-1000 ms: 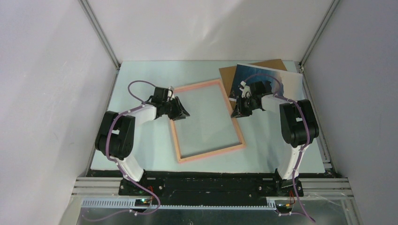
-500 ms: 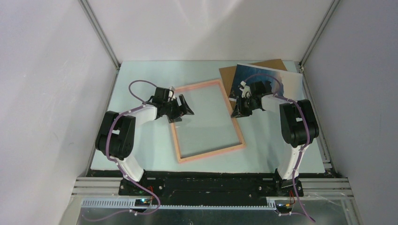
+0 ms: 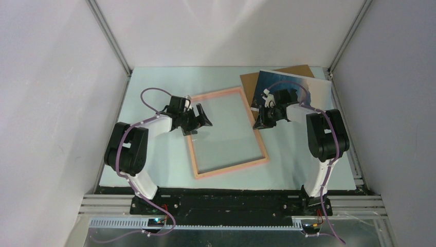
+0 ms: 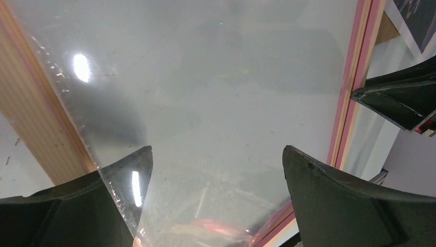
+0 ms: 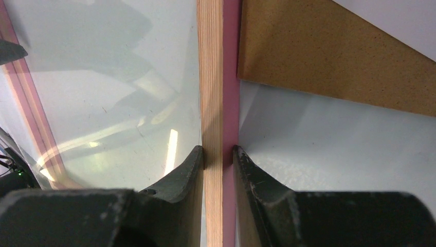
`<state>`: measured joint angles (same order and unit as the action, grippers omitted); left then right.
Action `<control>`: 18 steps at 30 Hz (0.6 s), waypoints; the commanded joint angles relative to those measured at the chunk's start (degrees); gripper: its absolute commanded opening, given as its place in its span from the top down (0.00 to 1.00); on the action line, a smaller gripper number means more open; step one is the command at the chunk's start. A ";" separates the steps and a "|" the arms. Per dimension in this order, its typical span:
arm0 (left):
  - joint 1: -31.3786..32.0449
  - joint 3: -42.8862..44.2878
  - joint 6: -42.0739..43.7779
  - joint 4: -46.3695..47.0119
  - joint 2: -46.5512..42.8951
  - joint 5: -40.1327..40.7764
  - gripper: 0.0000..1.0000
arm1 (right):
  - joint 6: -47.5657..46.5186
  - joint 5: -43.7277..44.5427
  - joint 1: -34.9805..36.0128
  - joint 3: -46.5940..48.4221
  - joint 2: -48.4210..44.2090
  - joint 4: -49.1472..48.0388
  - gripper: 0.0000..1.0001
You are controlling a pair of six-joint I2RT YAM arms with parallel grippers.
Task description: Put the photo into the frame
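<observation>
Overhead camera looks down from behind; both wrist cameras face the frame closely

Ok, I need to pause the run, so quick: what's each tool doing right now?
Left tool: open, holding nothing, over the frame.
Right tool: closed on the frame's right rail.

The frame looked wooden: its rail showed bare, fine-grained pale wood on one face and a smooth pink coat beside it. The pane inside it was clear and glossy, with bright glints and faint scratches. The backing board was brown, matt and finely speckled, like pressed fibreboard. The fingers of the right gripper were black matt plastic, slightly grainy. The photo looked like thin, smooth paper.
</observation>
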<state>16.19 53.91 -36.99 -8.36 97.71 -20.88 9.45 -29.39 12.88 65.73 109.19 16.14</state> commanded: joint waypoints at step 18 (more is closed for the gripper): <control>0.54 1.96 4.57 -4.25 -8.04 9.44 0.00 | 0.23 -1.14 -0.10 1.16 0.17 1.15 0.74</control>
<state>16.38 54.17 -34.35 -12.60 92.88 -14.00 9.43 -29.39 12.86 65.73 109.19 16.14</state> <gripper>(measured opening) 0.995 0.279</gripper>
